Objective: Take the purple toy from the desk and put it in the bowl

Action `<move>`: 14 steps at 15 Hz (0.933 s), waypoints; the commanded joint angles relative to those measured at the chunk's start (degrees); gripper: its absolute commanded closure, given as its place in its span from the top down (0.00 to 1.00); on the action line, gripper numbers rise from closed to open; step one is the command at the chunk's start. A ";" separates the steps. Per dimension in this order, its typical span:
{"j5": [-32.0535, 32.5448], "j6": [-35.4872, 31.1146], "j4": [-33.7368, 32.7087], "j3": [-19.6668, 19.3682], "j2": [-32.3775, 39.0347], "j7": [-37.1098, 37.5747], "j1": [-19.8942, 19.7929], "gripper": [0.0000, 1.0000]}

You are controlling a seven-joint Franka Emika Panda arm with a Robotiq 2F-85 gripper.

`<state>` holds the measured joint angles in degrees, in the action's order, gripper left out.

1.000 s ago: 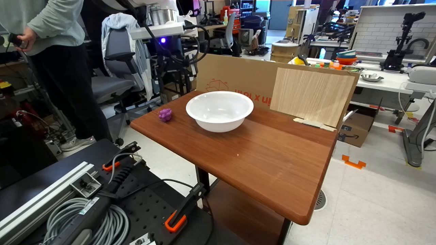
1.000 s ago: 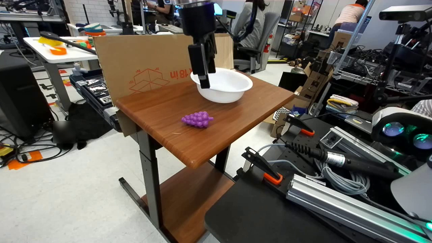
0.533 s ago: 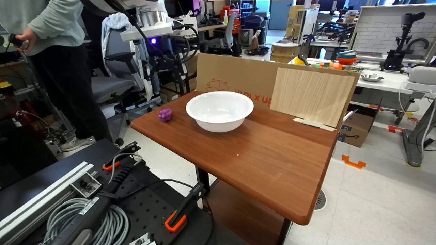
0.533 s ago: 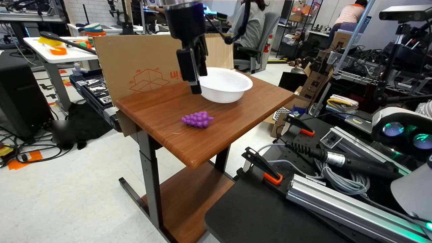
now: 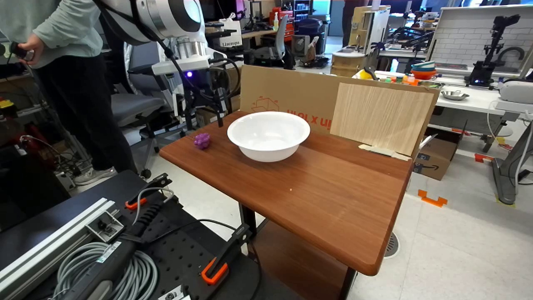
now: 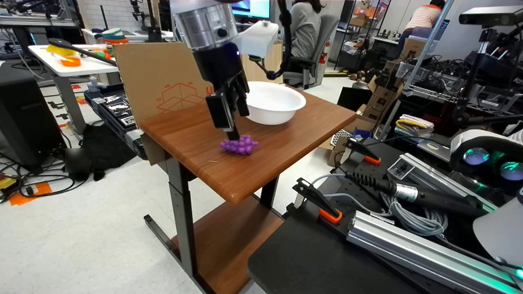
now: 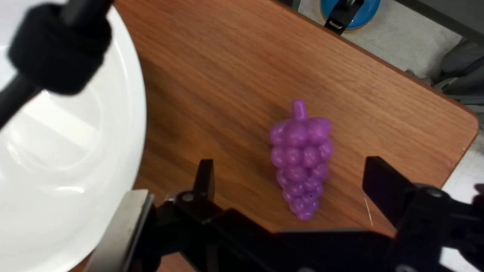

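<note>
The purple toy is a small bunch of grapes (image 5: 202, 141) (image 6: 241, 145) (image 7: 300, 158) lying on the reddish-brown desk (image 5: 333, 200) (image 6: 282, 143) (image 7: 227, 75) near a corner. The white bowl (image 5: 268, 135) (image 6: 274, 104) (image 7: 75, 151) stands on the desk beside it. My gripper (image 5: 205, 125) (image 6: 239, 125) (image 7: 289, 161) is open and empty, pointing down just above the toy. In the wrist view the toy shows between the fingers, with a gap on each side, its stem end beyond the fingertips. In an exterior view one finger slightly covers the toy's top edge.
A cardboard sheet (image 5: 291, 91) (image 6: 175, 81) stands upright along a desk edge, with a pale plywood board (image 5: 381, 116) leaning on it. A black pegboard table with clamps and coiled cable (image 5: 183, 246) (image 6: 302, 245) is beside the desk. A dark cable (image 7: 64, 49) crosses over the bowl.
My gripper has moved away from the bowl and down, to just above the toy. More of the arm shows in both exterior views. The toy and bowl have not moved.
</note>
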<state>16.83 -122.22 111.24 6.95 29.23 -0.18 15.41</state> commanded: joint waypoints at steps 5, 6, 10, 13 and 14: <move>-1.62 5.26 -8.94 -0.54 8.35 4.12 0.84 1.00; -1.82 5.80 -9.42 -0.53 8.78 4.46 0.84 1.00; -2.45 7.35 -11.11 -0.37 9.89 5.61 0.74 0.65; -3.12 8.40 -11.99 -0.38 10.34 6.48 0.79 0.42; -3.49 8.66 -12.19 -0.32 10.46 6.67 0.74 0.34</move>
<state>15.16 -116.05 102.01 6.82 38.00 5.34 15.45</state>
